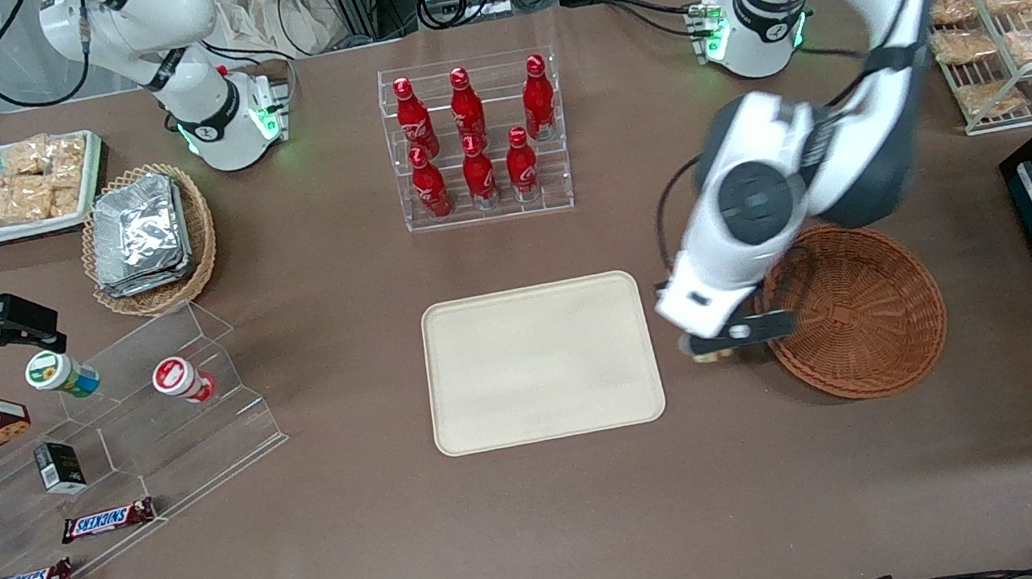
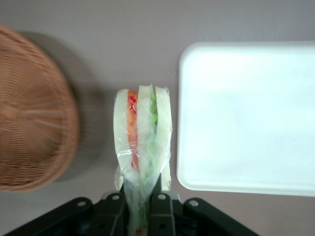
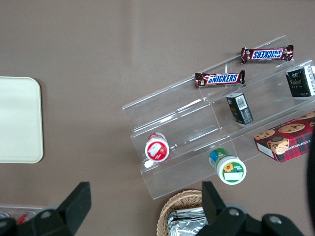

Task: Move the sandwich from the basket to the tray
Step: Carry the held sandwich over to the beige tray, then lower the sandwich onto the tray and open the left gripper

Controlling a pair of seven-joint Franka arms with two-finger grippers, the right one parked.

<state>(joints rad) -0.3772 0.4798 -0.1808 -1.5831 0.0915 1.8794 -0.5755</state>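
Clear wrap covers the sandwich (image 2: 142, 142), a wedge of pale bread with a red-orange layer and a green layer, and the end effector (image 2: 143, 206) is clenched on its lower end, the two black fingers (image 2: 114, 209) pressed against the wrap from either side. In the wrist view the sandwich stands up out of the end effector over bare brown counter (image 2: 123, 39), in the gap between the basket (image 2: 29, 113) and the tray (image 2: 246, 118), touching neither.

From the front, the end effector (image 1: 720, 342) hangs over the strip of counter (image 1: 552, 547) between the tray (image 1: 541, 363) and the basket (image 1: 857, 310), just beside the basket's rim, with only a pale scrap of sandwich (image 1: 709, 355) showing under the arm. The reddish-brown wicker basket sits toward the working arm's end of the counter and holds nothing that can be seen. The cream tray lies flat near the middle of the counter, its surface bare. A clear rack of red bottles (image 1: 475, 139) stands farther from the front camera than the tray, well apart from it.
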